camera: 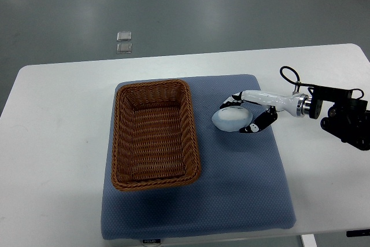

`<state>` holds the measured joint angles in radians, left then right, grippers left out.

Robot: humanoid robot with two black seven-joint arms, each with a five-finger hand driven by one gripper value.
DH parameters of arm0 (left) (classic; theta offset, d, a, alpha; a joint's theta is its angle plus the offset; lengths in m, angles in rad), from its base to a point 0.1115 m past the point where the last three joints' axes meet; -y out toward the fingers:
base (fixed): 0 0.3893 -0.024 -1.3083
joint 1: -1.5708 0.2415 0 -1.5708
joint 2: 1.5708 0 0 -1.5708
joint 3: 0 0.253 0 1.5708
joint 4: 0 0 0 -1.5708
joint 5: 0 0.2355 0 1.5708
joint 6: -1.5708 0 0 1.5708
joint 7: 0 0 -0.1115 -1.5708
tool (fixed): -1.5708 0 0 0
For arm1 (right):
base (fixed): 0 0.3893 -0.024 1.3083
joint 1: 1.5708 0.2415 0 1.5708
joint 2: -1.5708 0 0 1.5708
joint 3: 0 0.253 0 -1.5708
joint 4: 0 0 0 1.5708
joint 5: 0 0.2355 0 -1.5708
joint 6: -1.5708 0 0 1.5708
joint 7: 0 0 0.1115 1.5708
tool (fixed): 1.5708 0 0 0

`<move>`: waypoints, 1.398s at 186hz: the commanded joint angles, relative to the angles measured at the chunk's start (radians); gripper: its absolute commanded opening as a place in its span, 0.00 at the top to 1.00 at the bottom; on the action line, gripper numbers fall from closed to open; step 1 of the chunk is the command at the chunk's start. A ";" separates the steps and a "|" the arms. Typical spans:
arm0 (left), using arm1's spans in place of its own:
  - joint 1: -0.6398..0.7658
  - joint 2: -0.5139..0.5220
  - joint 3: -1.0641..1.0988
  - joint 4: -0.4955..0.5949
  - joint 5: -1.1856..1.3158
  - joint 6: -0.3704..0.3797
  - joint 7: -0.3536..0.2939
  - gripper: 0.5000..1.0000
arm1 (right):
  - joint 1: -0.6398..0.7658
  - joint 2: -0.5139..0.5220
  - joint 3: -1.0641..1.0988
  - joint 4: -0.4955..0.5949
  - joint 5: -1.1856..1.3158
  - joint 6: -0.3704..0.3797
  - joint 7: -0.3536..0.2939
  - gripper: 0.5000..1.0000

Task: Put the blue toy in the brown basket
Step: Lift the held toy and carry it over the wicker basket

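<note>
Padding in blue-grey, a mat (243,201), covers the middle of the white table (52,143) at the near edge. On its left part sits the brown basket (155,136), with nothing inside. Just right of the basket, apart from its rim, the pale blue toy (231,119) lies on the mat. Right hand (250,112) reaches in from the right edge, its fingers (258,124) curled around the toy on both sides, touching it. Beyond the table, two small clear squares (124,42) lie on the grey floor (202,10).
</note>
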<state>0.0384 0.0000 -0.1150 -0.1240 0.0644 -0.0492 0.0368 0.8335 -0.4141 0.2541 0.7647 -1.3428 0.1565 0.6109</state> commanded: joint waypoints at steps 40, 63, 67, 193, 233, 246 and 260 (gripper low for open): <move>0.000 0.000 0.000 0.000 0.000 0.000 0.000 0.00 | -0.007 0.003 0.011 -0.001 0.013 -0.002 0.000 1.00; 0.000 0.000 0.000 0.000 0.000 0.000 0.000 0.00 | -0.005 0.011 0.019 -0.001 0.027 -0.003 0.000 1.00; 0.000 0.000 0.000 0.000 0.000 0.000 0.000 0.00 | -0.004 0.015 0.020 -0.001 0.036 -0.003 0.000 1.00; 0.000 0.000 0.000 0.000 0.000 0.000 0.000 0.00 | 0.118 0.153 0.027 0.030 0.116 -0.040 -0.011 1.00; 0.000 0.000 0.000 0.000 0.000 0.000 0.000 0.00 | 0.124 0.261 0.027 0.035 0.113 -0.071 -0.072 1.00; 0.000 0.000 0.000 0.000 0.000 0.000 0.000 0.00 | 0.122 0.302 0.025 0.033 0.110 -0.097 -0.106 1.00; 0.000 0.000 0.000 0.000 0.000 0.000 0.000 0.00 | 0.121 0.342 0.024 0.033 0.102 -0.118 -0.143 1.00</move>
<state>0.0384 0.0000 -0.1150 -0.1243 0.0644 -0.0491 0.0368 0.9567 -0.1261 0.2805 0.7985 -1.2319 0.0690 0.5148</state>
